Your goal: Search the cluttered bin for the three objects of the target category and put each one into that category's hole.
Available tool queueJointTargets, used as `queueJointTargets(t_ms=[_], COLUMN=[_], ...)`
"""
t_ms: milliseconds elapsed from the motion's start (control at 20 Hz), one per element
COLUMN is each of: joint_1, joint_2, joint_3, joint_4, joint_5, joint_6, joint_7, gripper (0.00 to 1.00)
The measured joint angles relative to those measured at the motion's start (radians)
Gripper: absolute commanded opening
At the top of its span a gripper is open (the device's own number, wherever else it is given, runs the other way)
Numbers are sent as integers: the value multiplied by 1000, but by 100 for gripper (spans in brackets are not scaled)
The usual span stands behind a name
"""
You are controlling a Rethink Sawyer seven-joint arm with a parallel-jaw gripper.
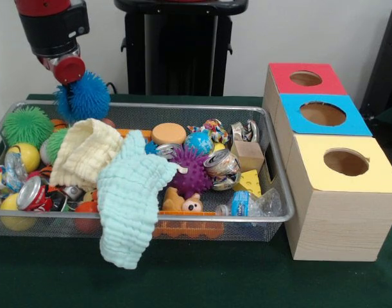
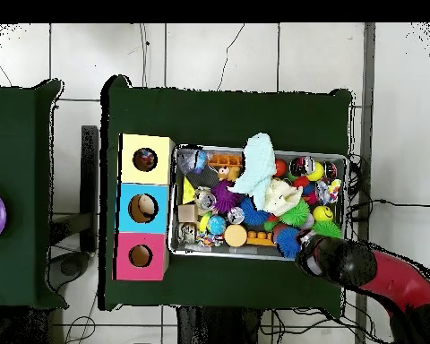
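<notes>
A pale mint cloth is draped over the near rim of the wire mesh bin, hanging down onto the green table cover. Beside it, against the near wall, a crushed plastic bottle and an orange toy are seen, with a crushed red can toward the left corner. Further in, a cream knitted cloth is laid partly under the mint one, covering whatever lies beneath; a purple spiky ball, a yellow cheese wedge and a small wooden cube are found mid-bin. A green fuzzy ball rests at the far left. To the right of the bin, three wooden boxes are set in a row, topped yellow, blue and red, each with a round hole. Above the bin's far left corner, a blue spiky ball is held up off the clutter by the gripper; the fingers are hidden behind the ball, so the pinch is judged only from the ball being lifted. The arm is cut off by the top edge.
</notes>
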Motion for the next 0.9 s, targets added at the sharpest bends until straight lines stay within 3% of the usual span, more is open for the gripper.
queueJointTargets(t_ms=[500, 850, 900], joint_1=[-8, -32, -39], joint_2=[6, 11, 19], joint_3=[19, 32, 34], joint_4=[-54, -139, -161], joint_5=[-13, -14, -14], joint_6=[3, 37, 43], joint_7=[0, -9, -9], gripper=[0, 0, 100])
